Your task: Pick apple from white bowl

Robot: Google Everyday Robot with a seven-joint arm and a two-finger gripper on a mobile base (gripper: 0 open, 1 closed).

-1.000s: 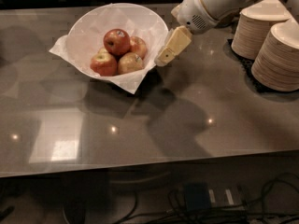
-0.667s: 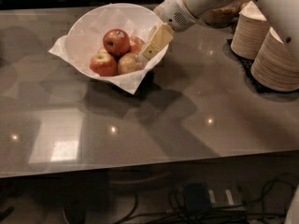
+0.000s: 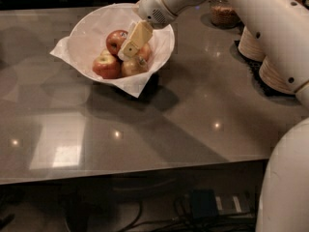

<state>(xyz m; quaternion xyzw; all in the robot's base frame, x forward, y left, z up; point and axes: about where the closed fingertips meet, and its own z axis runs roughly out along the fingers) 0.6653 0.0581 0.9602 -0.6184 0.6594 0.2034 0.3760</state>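
A grey, glossy table fills most of the frame, with small spots of light reflected on it. In the upper left sits the white bowl, wide with flaring sides. It is lined with white paper whose corners stick out over the rim at the left and at the front.

Four apples lie together in the bowl. The apple of the task is at the back of the group. It is round and deep red almost all over, with a small pale mark near its top. In front of it are a red-and-yellow apple and a yellower apple. A fourth apple shows partly on the right.

The gripper, beige and slanting down to the left, is inside the bowl. Its tip is just beside the deep-red apple, on that apple's right, and above the yellower one. Whether it is open or closed, or has hold of anything, cannot be told.

The white arm reaches in from the upper right. A jar stands behind it. Stacked beige plates stand at the right edge of the frame.
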